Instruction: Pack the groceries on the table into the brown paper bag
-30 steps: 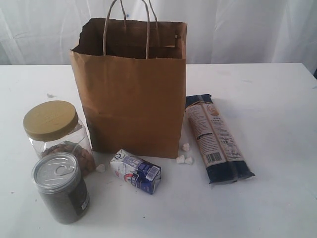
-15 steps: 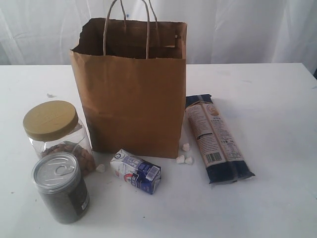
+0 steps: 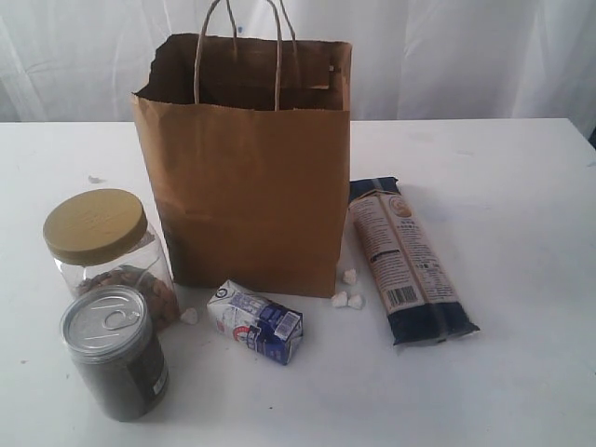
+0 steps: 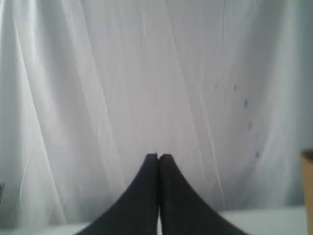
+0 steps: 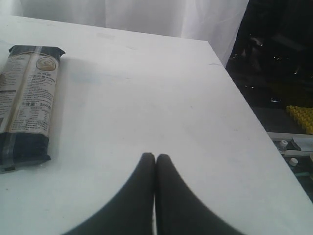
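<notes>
Left gripper [image 4: 158,157]: my fingers are pressed together, empty, facing a white curtain [image 4: 88,98]. Right gripper [image 5: 155,157]: also pinched closed and empty, over the plain white tabletop [image 3: 521,205].

- Near-left corner: dark jar with silver pull-tab lid [image 3: 115,352], upright.
- Just behind it: clear jar with gold lid [image 3: 104,251].
- Mid, near edge: small white-and-blue carton [image 3: 255,321], lying down.
- Farther back, centre: tall kraft-brown paper bag [image 3: 244,186], upright and open.
- Beside the bag, toward the right edge: long dark-blue noodle packet [image 3: 407,261], lying flat.

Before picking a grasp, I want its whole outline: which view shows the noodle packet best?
The exterior view: the noodle packet lies whole beside the bag. The right wrist view crops its edge; the left wrist view misses it.
</notes>
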You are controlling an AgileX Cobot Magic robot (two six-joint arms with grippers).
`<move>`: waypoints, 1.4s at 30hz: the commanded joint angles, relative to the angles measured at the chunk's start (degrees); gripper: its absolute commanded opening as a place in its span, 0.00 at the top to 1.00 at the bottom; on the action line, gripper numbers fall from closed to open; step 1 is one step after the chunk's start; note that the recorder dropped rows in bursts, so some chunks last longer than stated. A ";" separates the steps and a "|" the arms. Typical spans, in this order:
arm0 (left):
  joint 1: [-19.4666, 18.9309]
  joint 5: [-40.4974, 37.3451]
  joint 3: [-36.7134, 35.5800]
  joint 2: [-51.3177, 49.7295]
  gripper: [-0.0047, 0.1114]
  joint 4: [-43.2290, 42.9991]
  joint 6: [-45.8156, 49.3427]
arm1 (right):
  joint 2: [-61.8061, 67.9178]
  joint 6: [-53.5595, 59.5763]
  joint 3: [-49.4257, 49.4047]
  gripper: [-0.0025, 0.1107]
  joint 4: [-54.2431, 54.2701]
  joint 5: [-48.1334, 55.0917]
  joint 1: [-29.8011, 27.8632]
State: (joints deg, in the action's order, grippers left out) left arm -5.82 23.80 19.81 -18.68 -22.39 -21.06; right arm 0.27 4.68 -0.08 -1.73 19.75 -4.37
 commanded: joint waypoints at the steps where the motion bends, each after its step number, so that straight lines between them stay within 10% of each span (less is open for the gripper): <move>1: 0.53 3.14 0.14 -25.91 0.96 -2.71 -0.01 | -0.27 0.51 0.08 0.98 -0.26 -0.10 -0.27; 5: 0.53 -3.71 0.82 -45.12 0.96 -4.95 -25.40 | -0.27 0.51 0.08 0.98 -0.26 -0.10 -0.27; 13: 8.99 -33.98 11.07 -47.27 0.96 -37.45 -45.12 | -0.27 0.51 0.08 0.98 -0.26 -0.10 -0.27; 17: 12.92 -53.77 18.43 -48.90 0.96 -22.48 -18.58 | -0.27 0.51 0.08 0.98 -0.26 -0.10 -0.27; 22: 13.03 -73.59 31.92 -53.31 0.96 20.37 22.90 | -0.27 0.65 0.08 0.98 -0.26 -0.10 -0.27; 29: 13.16 -87.23 37.26 -53.25 0.96 58.39 60.86 | -0.27 0.65 0.08 0.98 -0.26 -0.10 -0.27; 37: 13.24 -86.74 37.26 -53.14 0.94 59.94 63.72 | -0.27 0.65 0.08 0.98 -0.26 -0.10 -0.27; 42: 13.24 -84.21 35.48 -53.41 0.65 55.74 67.82 | -0.27 0.65 0.08 0.98 -0.26 -0.10 -0.27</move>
State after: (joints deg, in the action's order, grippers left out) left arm 7.19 -61.39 56.58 -72.44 34.34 44.82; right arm 0.27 5.03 -0.08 -1.73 19.75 -4.37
